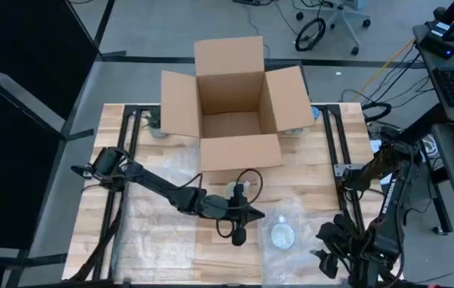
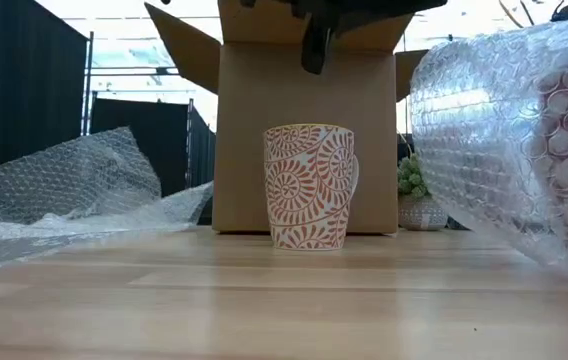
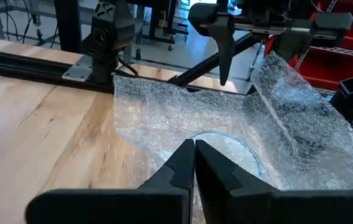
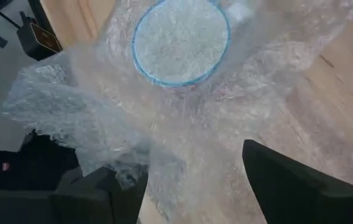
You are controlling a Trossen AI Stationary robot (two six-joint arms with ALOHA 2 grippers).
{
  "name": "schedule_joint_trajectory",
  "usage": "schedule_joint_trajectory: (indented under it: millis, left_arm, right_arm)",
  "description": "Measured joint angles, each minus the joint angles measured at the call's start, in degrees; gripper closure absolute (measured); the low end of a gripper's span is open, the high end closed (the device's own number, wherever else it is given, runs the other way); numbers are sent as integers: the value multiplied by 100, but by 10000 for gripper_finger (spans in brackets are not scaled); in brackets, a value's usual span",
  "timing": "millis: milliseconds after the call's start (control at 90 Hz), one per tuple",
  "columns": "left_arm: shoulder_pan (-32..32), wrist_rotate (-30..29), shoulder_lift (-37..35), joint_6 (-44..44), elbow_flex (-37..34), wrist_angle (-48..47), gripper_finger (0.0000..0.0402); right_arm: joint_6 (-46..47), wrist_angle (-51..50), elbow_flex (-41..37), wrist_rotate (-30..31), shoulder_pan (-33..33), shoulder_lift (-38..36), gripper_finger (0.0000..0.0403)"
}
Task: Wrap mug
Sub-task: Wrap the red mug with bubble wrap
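Bubble wrap lies loose and rumpled over the left part of the wooden table [image 1: 109, 132], a spare sheet [image 1: 143, 232] nothing is touching. The left arm reaches out across it from the left edge towards the middle, and the left gripper [image 3: 194, 163] hangs low over the wood with its two fingers pressed together and nothing between them, pointing at the wrapped bundle to its right. Just behind that gripper a patterned cup [image 2: 309, 185], white with orange swirls, stands upright and bare on the table, its handle turned to the right. The cardboard box [image 1: 235, 120] stands close behind the cup, at the back middle of the table, with all four flaps folded open. Right of the left gripper, near the front edge, sits the mug [image 4: 181, 40] on a second sheet of bubble wrap [image 4: 89, 106]. The mug is upright, its blue-edged round rim shows through the plastic, and the wrap is bunched up around its sides. The right gripper [image 4: 192, 165] is at the front right, just beside the mug. Its fingers are spread wide and clamp nothing, though a fold of the sheet drapes over one finger [image 4: 102, 193].
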Motion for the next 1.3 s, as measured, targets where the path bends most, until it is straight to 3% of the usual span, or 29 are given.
schedule_joint_trajectory:
  millis: [322, 722, 933, 1300]
  left_arm:
    - [0, 0, 0, 157, 0, 0, 402]
    - [0, 0, 0, 149, 0, 0, 402]
    - [0, 0, 0, 144, 0, 0, 402]
    - [0, 0, 0, 133, 0, 2, 402]
  right_arm:
    - [-137, -37, 0, -18, -96, 0, 163]
    - [-1267, -37, 304, -144, -564, -2, 163]
    - [-746, -105, 304, -752, -315, -2, 163]
    - [-112, -29, 304, -783, -10, -2, 163]
